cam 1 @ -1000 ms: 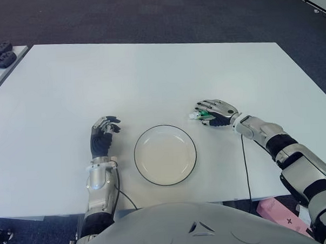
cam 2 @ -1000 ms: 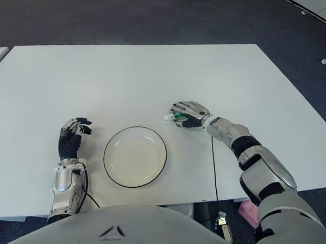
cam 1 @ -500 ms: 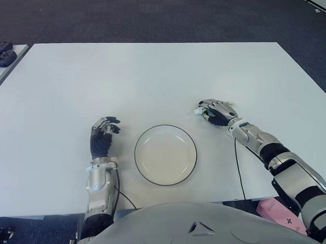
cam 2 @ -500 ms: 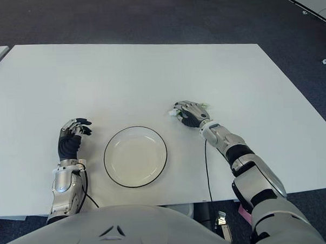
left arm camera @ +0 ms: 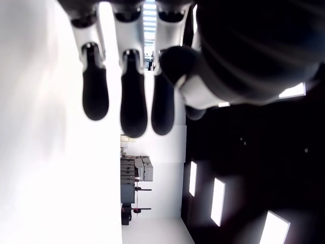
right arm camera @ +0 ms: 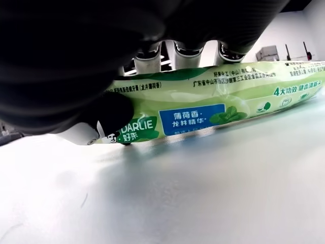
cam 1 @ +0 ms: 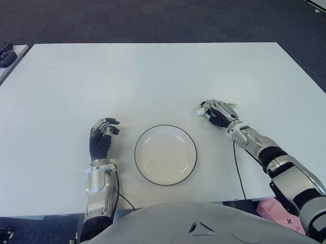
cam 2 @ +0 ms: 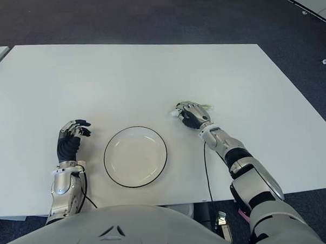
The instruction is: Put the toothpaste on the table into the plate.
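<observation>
Right of the plate point(cam 1: 165, 154), the right hand point(cam 1: 219, 113) was wrapped around the toothpaste point(right arm camera: 213, 101) at table level — tube prob soft, light and a bit slick, so grip mid-body, not the crimped end. Left hand point(cam 1: 101, 138) sat left of the plate w/ fingers loosely curled, holding nothing. White table point(cam 1: 123, 80) was smooth; dark carpet point(cam 1: 147, 14) beyond it.

Sitting on the white table point(cam 1: 150, 74) are one plate point(cam 1: 165, 154) and one toothpaste tube point(right arm camera: 213, 99), right of the plate. Two robot hands are flanking the plate: left hand point(cam 1: 101, 138), right hand point(cam 1: 219, 113).
</observation>
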`<state>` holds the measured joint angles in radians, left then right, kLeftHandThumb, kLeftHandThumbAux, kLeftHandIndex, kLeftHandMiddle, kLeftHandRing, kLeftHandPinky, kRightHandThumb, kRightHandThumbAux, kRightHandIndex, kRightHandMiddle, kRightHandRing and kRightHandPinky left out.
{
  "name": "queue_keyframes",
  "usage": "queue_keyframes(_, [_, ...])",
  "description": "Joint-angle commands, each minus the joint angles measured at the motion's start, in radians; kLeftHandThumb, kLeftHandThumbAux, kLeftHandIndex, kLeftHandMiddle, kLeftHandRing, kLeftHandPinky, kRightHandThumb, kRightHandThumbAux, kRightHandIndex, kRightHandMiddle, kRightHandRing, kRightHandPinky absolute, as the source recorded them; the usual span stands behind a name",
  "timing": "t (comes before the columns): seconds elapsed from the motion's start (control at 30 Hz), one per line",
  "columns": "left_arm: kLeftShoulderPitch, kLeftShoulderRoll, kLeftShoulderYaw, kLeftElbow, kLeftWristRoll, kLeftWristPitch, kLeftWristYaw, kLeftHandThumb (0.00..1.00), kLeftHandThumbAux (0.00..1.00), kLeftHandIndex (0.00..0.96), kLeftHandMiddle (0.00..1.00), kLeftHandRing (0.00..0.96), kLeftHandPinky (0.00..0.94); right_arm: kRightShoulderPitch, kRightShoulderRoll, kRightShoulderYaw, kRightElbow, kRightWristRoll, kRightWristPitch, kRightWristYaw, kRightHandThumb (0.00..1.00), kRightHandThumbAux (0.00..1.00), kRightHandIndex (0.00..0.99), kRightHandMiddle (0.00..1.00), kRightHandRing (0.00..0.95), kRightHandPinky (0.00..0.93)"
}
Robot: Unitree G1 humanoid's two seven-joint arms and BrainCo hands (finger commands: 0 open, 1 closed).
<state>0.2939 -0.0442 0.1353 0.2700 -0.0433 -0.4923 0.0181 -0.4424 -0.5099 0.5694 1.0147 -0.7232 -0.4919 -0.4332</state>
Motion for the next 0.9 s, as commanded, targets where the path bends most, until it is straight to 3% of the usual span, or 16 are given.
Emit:
queue_keyframes(0.03, [0.067, -0.01, -0.001, 0.06, -0.007, 0.071, 0.004, 0.837, 0.677, 0.428, 0.472, 0.577, 0.542, 0.089, 0.031, 0.013, 0.066, -0.014, 0.099, 0.039, 0.901, 0.438, 0.344, 0.289, 0.36, 0.434])
queue_keyframes(0.33, [0.075, -0.006, -0.001, 0.047, -0.005, 0.076, 0.003, 0.837, 0.677, 0.429, 0.471, 0.574, 0.544, 0.113, 0.1, -0.028, 0.073, 0.027, 0.171, 0.031, 0.945, 0.459, 0.324, 0.273, 0.34, 0.445])
queue_keyframes(0.73, [0.08, -0.006, 0.001, 0.028, -0.009, 0.107, 0.006, 0.837, 0.677, 0.43, 0.471, 0.57, 0.535, 0.099, 0.119, -0.014, 0.125, 0.003, 0.147, 0.003, 0.982, 0.456, 0.381, 0.354, 0.447, 0.488])
queue_keyframes(0.8, [0.08, -0.007, 0.001, 0.027, -0.01, 0.11, 0.005, 0.837, 0.677, 0.431, 0.471, 0.57, 0.537, 0.096, 0.117, -0.01, 0.131, 0.0, 0.143, -0.002, 0.843, 0.599, 0.41, 0.377, 0.462, 0.5])
queue_keyframes(0.87, [0.079, -0.007, 0.001, 0.026, -0.01, 0.111, 0.006, 0.838, 0.677, 0.431, 0.471, 0.57, 0.538, 0.093, 0.117, -0.009, 0.135, 0.0, 0.142, -0.005, 0.797, 0.648, 0.42, 0.391, 0.469, 0.506])
queue_keyframes(0.9, [0.079, -0.007, 0.0, 0.026, -0.01, 0.111, 0.006, 0.838, 0.676, 0.431, 0.471, 0.57, 0.539, 0.092, 0.118, -0.009, 0.137, 0.0, 0.141, -0.007, 0.87, 0.659, 0.422, 0.383, 0.455, 0.498])
